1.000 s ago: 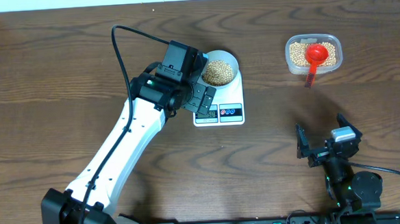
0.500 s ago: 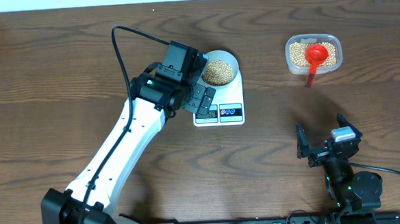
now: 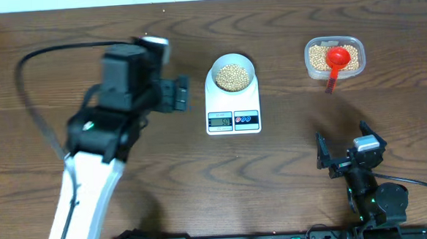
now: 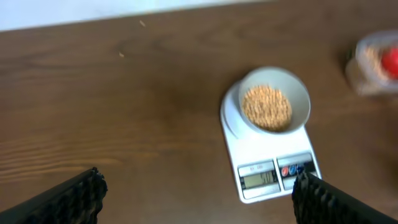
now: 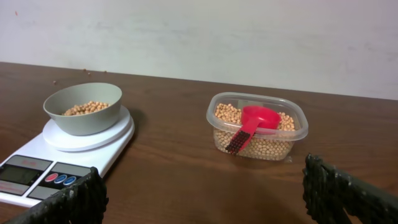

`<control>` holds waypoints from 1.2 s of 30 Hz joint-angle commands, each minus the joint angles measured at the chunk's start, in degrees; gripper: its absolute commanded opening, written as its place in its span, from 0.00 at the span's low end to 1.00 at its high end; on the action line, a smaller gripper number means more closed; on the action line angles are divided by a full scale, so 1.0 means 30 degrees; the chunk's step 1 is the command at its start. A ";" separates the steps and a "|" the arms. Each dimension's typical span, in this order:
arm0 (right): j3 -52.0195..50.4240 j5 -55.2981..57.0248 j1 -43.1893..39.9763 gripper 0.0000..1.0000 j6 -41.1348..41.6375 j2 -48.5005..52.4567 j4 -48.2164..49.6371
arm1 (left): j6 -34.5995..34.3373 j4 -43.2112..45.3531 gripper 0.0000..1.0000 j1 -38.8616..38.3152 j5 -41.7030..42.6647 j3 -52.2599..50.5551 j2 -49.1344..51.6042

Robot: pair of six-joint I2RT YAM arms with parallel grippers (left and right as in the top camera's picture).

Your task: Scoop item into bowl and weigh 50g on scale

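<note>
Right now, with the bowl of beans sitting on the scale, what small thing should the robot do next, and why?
Probably pause and read the display: the bowl of beans sits on the scale, with the left claw and right claw open and clear of it. The digits are unreadable here, so I cannot say whether the red scoop is needed.

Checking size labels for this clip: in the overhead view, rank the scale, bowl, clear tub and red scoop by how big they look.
1. scale, clearly largest.
2. clear tub.
3. bowl, somewhat smaller than the tub, though it sits raised on the scale.
4. red scoop, smallest, lying in the tub.
</note>
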 commanded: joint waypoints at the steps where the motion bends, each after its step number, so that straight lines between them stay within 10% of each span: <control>1: -0.0073 0.0226 0.0197 0.99 -0.0109 -0.0168 -0.0029 | -0.0226 0.0168 0.98 0.1217 0.1188 0.0022 -0.1421; 12: -0.0073 0.0226 0.0197 0.99 -0.0109 -0.0168 -0.0029 | -0.0160 0.1566 0.98 0.4845 0.1180 -0.3446 -0.6841; 36: -0.0073 0.0226 0.0197 0.99 -0.0109 -0.0168 -0.0029 | -0.0146 1.4695 0.98 0.4918 -0.0962 -2.2083 -2.1398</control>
